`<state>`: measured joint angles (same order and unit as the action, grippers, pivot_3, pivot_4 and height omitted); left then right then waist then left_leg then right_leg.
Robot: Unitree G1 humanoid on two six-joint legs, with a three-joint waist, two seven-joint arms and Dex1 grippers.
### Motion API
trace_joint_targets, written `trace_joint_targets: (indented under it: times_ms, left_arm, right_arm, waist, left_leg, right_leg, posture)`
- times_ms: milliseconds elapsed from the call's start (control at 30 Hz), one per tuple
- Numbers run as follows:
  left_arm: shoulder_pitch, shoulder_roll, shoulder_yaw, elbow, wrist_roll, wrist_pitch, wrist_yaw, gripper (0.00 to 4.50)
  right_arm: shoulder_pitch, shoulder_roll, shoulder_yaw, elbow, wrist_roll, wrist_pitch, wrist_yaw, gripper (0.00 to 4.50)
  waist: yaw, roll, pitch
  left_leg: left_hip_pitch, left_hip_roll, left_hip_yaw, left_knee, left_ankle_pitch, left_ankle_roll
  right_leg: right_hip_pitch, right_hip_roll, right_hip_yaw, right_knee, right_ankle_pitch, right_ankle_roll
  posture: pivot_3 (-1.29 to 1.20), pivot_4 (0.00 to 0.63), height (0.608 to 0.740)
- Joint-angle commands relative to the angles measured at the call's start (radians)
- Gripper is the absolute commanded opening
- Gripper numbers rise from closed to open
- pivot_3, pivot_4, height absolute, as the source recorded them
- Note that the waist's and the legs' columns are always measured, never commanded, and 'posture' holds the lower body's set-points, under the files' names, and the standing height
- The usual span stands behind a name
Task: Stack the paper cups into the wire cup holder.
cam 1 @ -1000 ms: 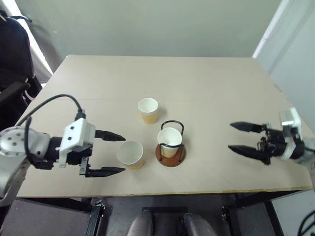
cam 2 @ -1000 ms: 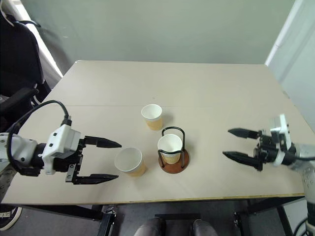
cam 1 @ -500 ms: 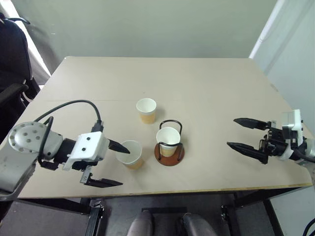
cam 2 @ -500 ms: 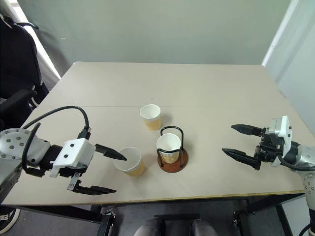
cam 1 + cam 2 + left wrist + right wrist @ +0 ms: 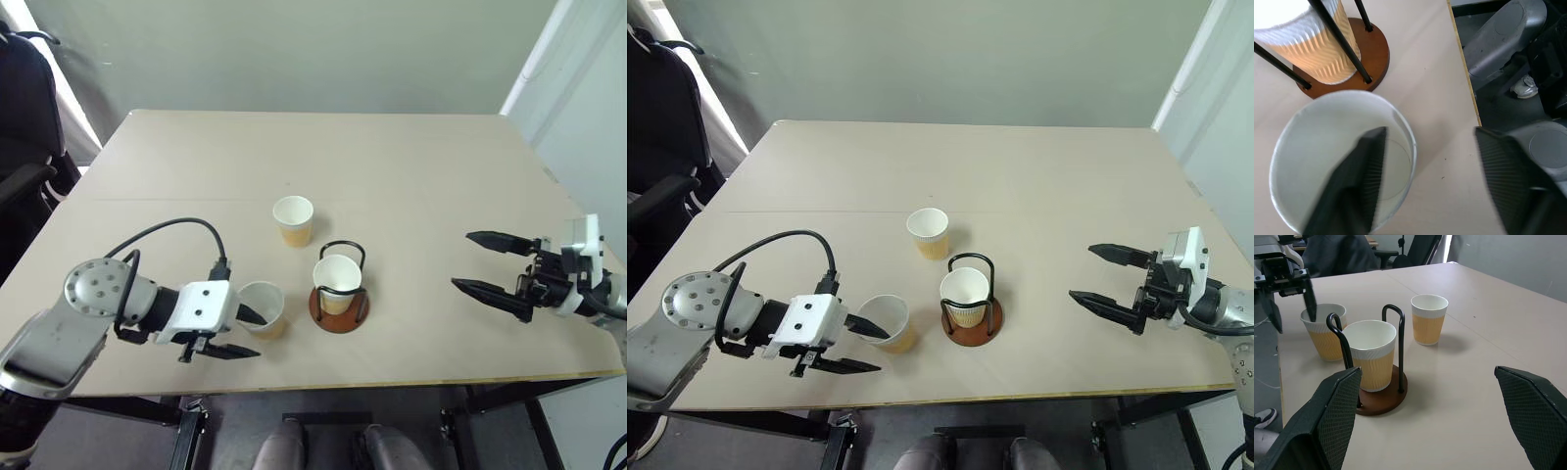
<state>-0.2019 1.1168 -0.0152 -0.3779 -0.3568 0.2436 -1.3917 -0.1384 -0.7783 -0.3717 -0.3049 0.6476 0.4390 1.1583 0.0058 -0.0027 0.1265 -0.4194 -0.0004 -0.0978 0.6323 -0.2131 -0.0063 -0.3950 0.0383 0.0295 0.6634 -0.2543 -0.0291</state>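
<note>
Three tan ribbed paper cups stand on the table. One cup (image 5: 336, 282) sits inside the wire cup holder (image 5: 354, 311), between its black loops. A second cup (image 5: 293, 219) stands upright behind the holder. The third cup (image 5: 266, 302) stands just left of the holder. My left gripper (image 5: 257, 335) straddles its near wall, one finger (image 5: 1366, 181) inside the cup. The other finger (image 5: 1503, 181) is outside, with a gap between it and the wall. My right gripper (image 5: 462, 259) hovers open and holds nothing, well right of the holder.
The table's front edge (image 5: 343, 384) runs close below the left gripper and the holder. A black office chair (image 5: 24, 108) stands off the table's left side. A pale wall panel (image 5: 578, 88) rises past the right edge.
My left gripper has sunk and moved right onto the nearest cup. One finger now dips inside it and the jaws have narrowed. The right gripper has stayed put, open.
</note>
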Motion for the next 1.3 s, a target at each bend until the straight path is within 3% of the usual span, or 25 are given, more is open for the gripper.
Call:
trace_joint_targets:
  times_ms: [33, 133, 167, 433, 500, 633, 867, 1133, 1300]
  left_arm:
    - [-0.014, -0.002, 0.013, 0.006, 0.001, -0.025, -0.005, 1.09]
    - [-0.009, -0.001, 0.018, 0.023, 0.003, -0.04, -0.008, 0.08]
    - [-0.008, 0.0, 0.019, 0.027, 0.003, -0.044, -0.009, 0.03]
    - [-0.05, 0.008, 0.025, 0.054, -0.009, -0.062, -0.024, 0.03]
    - [-0.123, 0.003, 0.043, 0.058, -0.059, -0.032, -0.037, 0.03]
    - [-0.41, -0.024, 0.029, 0.142, -0.121, 0.047, -0.059, 0.03]
    - [-0.755, -0.15, -0.136, 0.268, -0.089, 0.141, -0.156, 0.03]
    - [-0.91, -0.315, -0.296, 0.351, -0.062, 0.049, -0.223, 0.03]
    - [-0.948, -0.335, -0.377, 0.386, -0.073, -0.03, -0.223, 0.03]
  right_arm:
    - [-0.006, -0.019, -0.006, -0.026, 0.023, -0.008, -0.005, 4.43]
    - [-0.018, -0.021, -0.006, -0.022, 0.028, -0.002, -0.009, 4.43]
    - [-0.02, -0.021, -0.006, -0.019, 0.028, -0.002, -0.01, 4.43]
    - [-0.026, -0.025, 0.0, -0.01, 0.024, -0.006, -0.008, 4.43]
    - [-0.028, -0.031, 0.0, -0.011, 0.031, 0.005, -0.007, 4.43]
    - [-0.011, -0.086, -0.014, -0.025, 0.104, 0.081, 0.058, 4.43]
    - [0.008, -0.139, -0.05, -0.063, 0.22, 0.165, 0.094, 4.43]
    - [0.037, -0.128, -0.058, -0.104, 0.209, 0.152, 0.042, 4.43]
    - [0.073, -0.12, -0.069, -0.139, 0.208, 0.146, 0.002, 4.43]
  waist:
    - [0.0, 0.0, 0.0]
    - [0.0, 0.0, 0.0]
    - [0.0, 0.0, 0.0]
    - [0.0, 0.0, 0.0]
    - [0.002, 0.0, 0.0]
    - [0.015, 0.0, 0.0]
    - [0.013, 0.0, 0.0]
    - [0.015, 0.0, 0.0]
    - [0.015, 0.0, 0.0]
  left_leg:
    - [0.0, 0.0, 0.0, 0.0, 0.0, 0.0]
    - [0.0, 0.0, 0.0, 0.0, 0.0, 0.0]
    - [0.0, 0.0, 0.0, 0.0, 0.0, 0.0]
    - [0.0, 0.0, 0.0, 0.0, 0.0, 0.0]
    - [0.0, 0.0, 0.0, 0.0, 0.0, 0.0]
    - [-0.001, 0.0, -0.001, 0.002, 0.001, 0.0]
    - [0.0, -0.002, 0.0, 0.005, 0.001, 0.001]
    - [-0.004, -0.002, 0.0, 0.012, -0.001, 0.005]
    - [-0.004, -0.002, 0.001, 0.016, -0.003, 0.009]
  right_leg:
    - [0.0, 0.0, 0.0, 0.0, 0.0, 0.0]
    - [0.0, 0.0, 0.0, 0.0, 0.0, 0.0]
    - [0.0, 0.0, 0.0, 0.0, 0.0, 0.0]
    - [0.0, 0.0, 0.0, 0.0, 0.0, 0.0]
    - [0.0, 0.0, 0.0, 0.0, 0.0, 0.0]
    - [0.0, 0.0, -0.001, 0.0, 0.002, 0.001]
    - [0.003, -0.001, 0.0, -0.002, 0.003, 0.003]
    - [0.003, -0.001, 0.0, -0.002, 0.003, 0.009]
    - [0.005, -0.002, 0.001, -0.003, 0.004, 0.013]
  posture:
    - [0.0, 0.15, 0.74]
    - [0.0, 0.15, 0.74]
    - [0.0, 0.15, 0.74]
    - [0.0, 0.15, 0.74]
    - [0.0, 0.15, 0.74]
    - [0.0, 0.15, 0.74]
    - [0.0, 0.15, 0.74]
    - [0.0, 0.15, 0.74]
    - [0.0, 0.15, 0.74]
